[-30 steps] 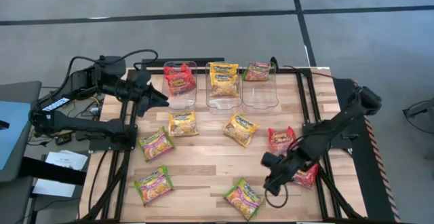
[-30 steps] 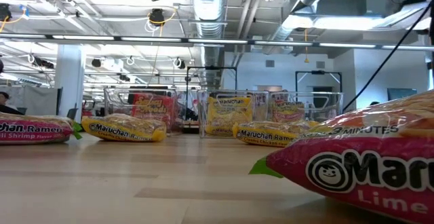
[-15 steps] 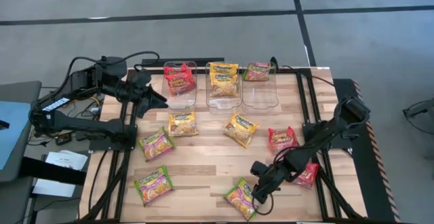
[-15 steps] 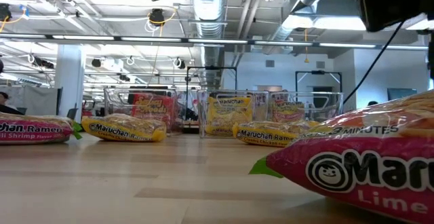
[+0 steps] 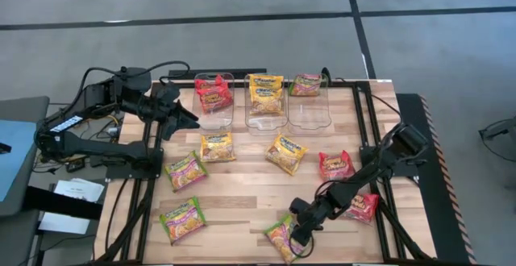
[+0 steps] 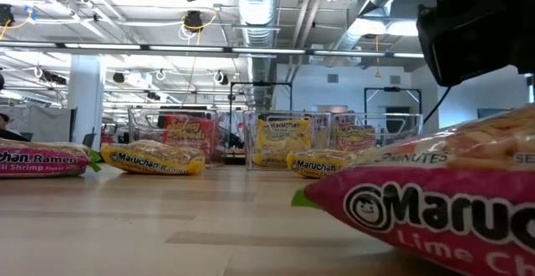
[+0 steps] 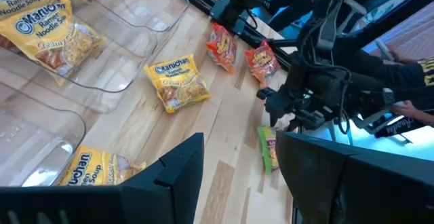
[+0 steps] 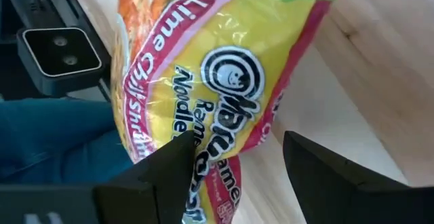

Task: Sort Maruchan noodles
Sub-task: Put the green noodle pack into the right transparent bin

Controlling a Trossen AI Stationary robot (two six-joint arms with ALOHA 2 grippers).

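Observation:
Maruchan packets lie flat on the wooden table: two yellow, two red, and three green-and-pink. Two more red, two more yellow and one more green-and-pink sit in the three clear bins at the far side. My right gripper is open, low over the green-and-pink packet at the near edge. My left gripper waits open, raised left of the bins. My right gripper comes slanting down from the table's right onto the near-edge green-and-pink packet's right side. Its open fingers spread over the packet's printed face. The packet lies flat on the table. The tips hide the exact place of touch.
The near table edge and black frame rails run close to the right gripper. A red packet lies just right of that arm. Bare wood lies in the table's middle, between the packets. The room behind the table shows in the low view.
My right gripper has moved from beside the red packet toward the table's left and near edge and come down onto the near green-and-pink packet. That packet has turned and slid a little toward the left and near edge.

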